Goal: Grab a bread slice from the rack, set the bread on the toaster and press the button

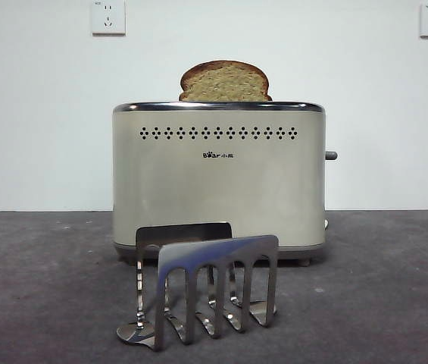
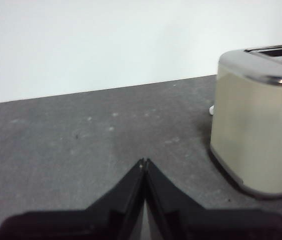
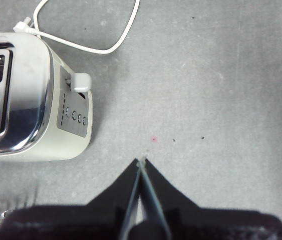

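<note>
The bread (image 1: 224, 82) stands in the toaster (image 1: 218, 182), top half out; the rack (image 1: 207, 292) is empty. The button (image 3: 80, 82) looks unpressed. Both grippers, left (image 2: 144, 161) and right (image 3: 141, 161), hover with jaws together.

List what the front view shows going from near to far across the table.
rack → toaster, with the slice of bread standing up out of its top → the wall with two sockets. The button sticks out of the toaster's side.
</note>
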`<state>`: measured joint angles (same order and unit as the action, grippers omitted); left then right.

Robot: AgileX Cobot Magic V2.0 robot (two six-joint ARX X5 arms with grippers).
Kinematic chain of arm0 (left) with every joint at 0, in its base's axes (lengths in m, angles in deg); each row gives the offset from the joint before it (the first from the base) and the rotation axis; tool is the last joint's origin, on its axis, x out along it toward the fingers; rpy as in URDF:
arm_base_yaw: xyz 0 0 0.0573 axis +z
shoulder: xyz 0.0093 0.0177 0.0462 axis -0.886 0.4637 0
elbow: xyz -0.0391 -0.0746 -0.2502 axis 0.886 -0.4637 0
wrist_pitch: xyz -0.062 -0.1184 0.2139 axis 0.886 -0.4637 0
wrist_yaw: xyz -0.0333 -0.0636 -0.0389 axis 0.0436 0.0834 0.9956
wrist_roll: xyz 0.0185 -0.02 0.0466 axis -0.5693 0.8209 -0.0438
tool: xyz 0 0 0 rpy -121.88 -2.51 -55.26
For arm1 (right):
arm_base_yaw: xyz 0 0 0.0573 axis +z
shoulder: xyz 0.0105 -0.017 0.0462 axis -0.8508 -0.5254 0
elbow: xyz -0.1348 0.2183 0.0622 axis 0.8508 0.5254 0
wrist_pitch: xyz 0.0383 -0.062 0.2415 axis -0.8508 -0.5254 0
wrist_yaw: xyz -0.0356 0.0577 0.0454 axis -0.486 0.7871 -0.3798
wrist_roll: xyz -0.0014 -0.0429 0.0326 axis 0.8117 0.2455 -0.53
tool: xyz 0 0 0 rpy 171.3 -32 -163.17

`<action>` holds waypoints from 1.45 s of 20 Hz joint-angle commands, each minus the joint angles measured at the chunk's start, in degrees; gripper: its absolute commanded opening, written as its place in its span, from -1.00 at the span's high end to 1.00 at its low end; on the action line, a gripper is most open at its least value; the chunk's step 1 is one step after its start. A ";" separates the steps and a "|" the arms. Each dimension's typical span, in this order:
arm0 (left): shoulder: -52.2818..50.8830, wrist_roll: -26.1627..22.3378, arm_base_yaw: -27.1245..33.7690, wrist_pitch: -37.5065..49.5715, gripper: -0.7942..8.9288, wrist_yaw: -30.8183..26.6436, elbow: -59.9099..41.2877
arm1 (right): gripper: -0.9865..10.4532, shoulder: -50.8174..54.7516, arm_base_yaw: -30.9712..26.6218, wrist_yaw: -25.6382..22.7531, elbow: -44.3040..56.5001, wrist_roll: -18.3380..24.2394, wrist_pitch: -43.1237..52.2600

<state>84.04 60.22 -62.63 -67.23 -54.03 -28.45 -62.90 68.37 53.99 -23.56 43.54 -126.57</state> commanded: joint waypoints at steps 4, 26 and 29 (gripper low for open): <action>-3.50 3.06 0.24 0.37 0.85 -0.50 -5.79 | 0.83 -0.24 0.02 -0.07 0.13 -0.35 0.31; -12.41 4.55 3.06 -8.66 0.84 -5.90 -7.96 | 0.83 -0.24 0.04 -0.07 0.13 -0.33 0.31; -12.15 4.55 3.06 -8.66 0.84 -5.90 -7.93 | 0.83 -0.24 0.02 -0.07 0.13 -0.35 0.31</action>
<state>71.88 64.47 -59.74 -76.28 -59.95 -35.80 -62.92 68.37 53.99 -23.56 43.54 -126.57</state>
